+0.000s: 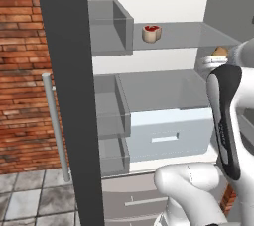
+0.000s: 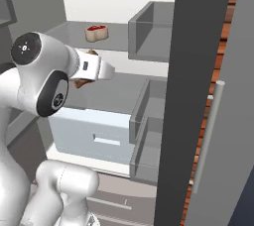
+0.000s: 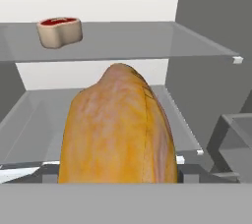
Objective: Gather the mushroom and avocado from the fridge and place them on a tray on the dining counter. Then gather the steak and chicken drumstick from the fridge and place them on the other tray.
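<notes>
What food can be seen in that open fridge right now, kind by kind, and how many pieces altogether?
Steak, on the upper glass shelf: 1
Chicken drumstick, right in front of the hand camera: 1
Total: 2 pieces of food

Red, cream-edged steak [image 3: 59, 31]; mottled orange-tan chicken drumstick [image 3: 117, 129]; grey fridge [image 1: 163, 91] interior.

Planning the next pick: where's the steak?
The steak sits on the fridge's upper glass shelf, beside the door bin; in the hand view, upper left.
</notes>
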You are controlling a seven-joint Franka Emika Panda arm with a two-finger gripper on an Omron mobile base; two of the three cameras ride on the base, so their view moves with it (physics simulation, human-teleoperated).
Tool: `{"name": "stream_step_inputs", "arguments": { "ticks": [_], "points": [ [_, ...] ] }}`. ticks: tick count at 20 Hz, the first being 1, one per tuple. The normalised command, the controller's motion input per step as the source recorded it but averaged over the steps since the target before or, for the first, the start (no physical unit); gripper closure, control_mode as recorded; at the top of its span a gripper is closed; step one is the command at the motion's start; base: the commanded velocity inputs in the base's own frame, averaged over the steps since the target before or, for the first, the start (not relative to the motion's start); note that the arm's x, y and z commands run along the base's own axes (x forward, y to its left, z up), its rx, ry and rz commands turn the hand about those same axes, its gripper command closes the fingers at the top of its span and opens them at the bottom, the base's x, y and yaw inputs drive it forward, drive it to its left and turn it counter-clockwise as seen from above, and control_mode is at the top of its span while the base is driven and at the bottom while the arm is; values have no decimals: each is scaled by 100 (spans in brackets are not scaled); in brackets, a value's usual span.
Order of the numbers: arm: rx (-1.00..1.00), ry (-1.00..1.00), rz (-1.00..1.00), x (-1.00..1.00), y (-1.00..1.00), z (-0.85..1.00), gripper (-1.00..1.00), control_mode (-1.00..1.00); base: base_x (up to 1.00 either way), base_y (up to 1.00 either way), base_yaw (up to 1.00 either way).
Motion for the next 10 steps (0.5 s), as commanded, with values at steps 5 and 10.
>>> {"name": "stream_step_inputs", "arguments": {
  "ticks": [5,10],
  "points": [
    [-2,0,2,-34,27,-13,100,-100,0,0,0],
    [-4,11,2,0,20,-24,100,-100,0,0,0]
  ]
}}
